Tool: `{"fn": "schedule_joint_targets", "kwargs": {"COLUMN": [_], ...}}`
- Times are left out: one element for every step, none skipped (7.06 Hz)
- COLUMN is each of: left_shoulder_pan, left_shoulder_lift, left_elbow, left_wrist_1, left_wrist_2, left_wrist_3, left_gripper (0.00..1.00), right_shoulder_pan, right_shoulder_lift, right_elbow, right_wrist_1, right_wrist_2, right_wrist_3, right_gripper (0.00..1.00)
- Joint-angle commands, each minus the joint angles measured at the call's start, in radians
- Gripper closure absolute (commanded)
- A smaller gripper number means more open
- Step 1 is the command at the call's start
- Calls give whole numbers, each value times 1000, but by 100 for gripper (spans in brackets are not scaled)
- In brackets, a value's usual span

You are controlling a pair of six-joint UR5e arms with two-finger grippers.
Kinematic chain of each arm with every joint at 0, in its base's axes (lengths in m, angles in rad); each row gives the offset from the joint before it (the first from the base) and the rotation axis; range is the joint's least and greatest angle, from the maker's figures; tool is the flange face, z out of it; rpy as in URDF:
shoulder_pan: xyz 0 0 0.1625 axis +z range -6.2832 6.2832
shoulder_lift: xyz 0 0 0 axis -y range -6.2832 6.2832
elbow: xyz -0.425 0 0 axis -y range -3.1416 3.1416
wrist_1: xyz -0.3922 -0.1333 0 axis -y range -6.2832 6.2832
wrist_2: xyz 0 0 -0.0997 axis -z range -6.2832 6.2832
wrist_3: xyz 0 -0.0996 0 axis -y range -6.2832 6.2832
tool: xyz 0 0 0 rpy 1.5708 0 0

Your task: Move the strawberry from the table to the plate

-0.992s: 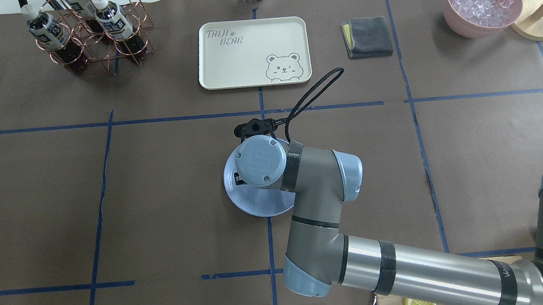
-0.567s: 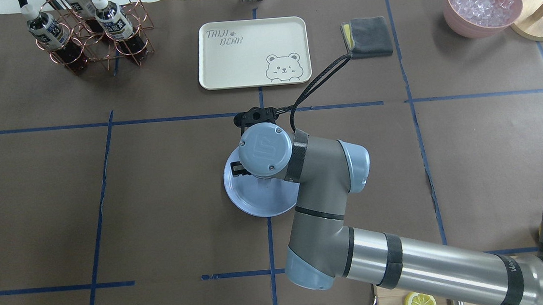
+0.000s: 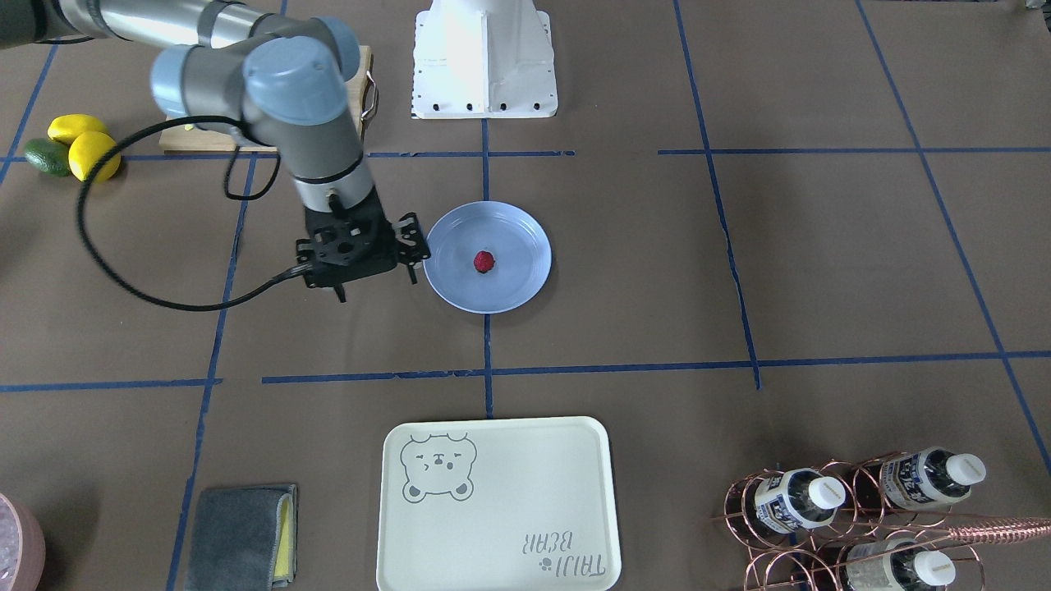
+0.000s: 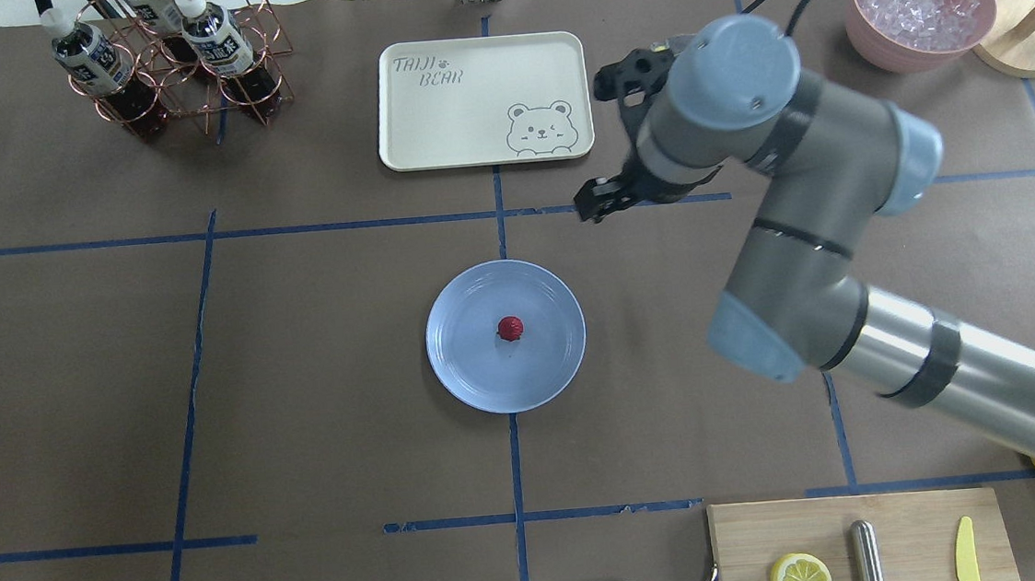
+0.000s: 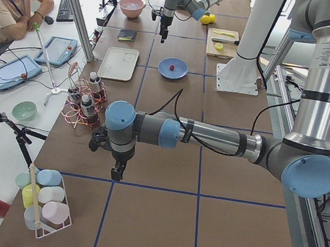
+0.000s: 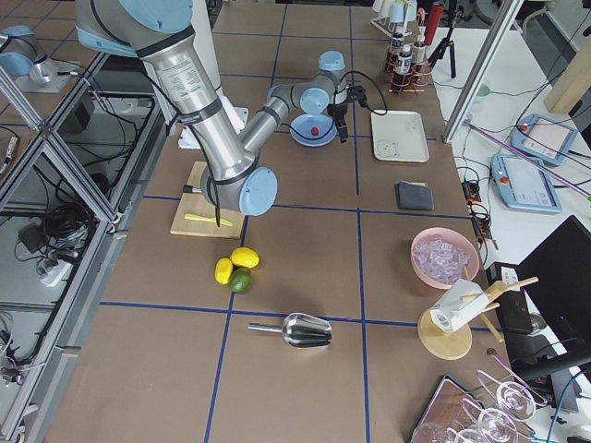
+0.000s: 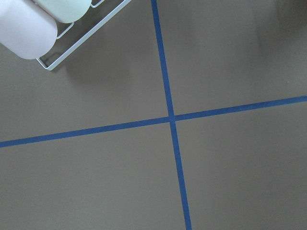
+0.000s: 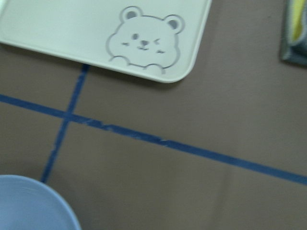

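One second back, the right arm's wrist hung directly over the plate and hid its middle. Now that arm has swung up and away toward the far right of the counter, and the plate lies open to view. The strawberry sits on the plate's floor near the centre, well inside the raised rim, with nothing touching it.

The right claw now hangs just beside the plate, on the side toward the bear-print tray. From across the counter its two fingers look spread apart with nothing between them, so I take it as released and empty. Its wrist camera agrees on position, showing only a sliver of plate rim in the lower corner, a strip of blue tape, and the tray's bear.

To my eye the drop has been made and the arm is backing off. The berry is where the task wants it, so the job looks done bar the retreat. The one small worry is that a round berry on a shallow plate could roll, but it looks settled.

The left claw hangs over a bare patch of the counter far from all this. Only the side view shows it, so I cannot tell whether it is spread or clenched.
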Motion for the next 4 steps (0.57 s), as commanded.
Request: {"fn": "schedule_joint_targets", "kwargs": {"left_shoulder_pan": [1, 1, 1, 1], "left_shoulder_lift": [3, 33, 34, 34], "left_elbow": [4, -5, -9, -12], "left_wrist_1": [3, -5, -2, 1], "left_wrist_2": [1, 0, 0, 0], "left_wrist_3": [2, 7, 7, 7], "left_gripper": [0, 0, 0, 0], "right_shoulder_pan": [269, 411, 545, 639], "right_shoulder_lift": [-200, -281, -341, -391], "right_elbow": [28, 20, 12, -15], "right_wrist_1": [7, -3, -9, -43], "right_wrist_2": [180, 226, 227, 230], "right_wrist_3": [-400, -598, -832, -941], "right_gripper": [0, 0, 0, 0]}}
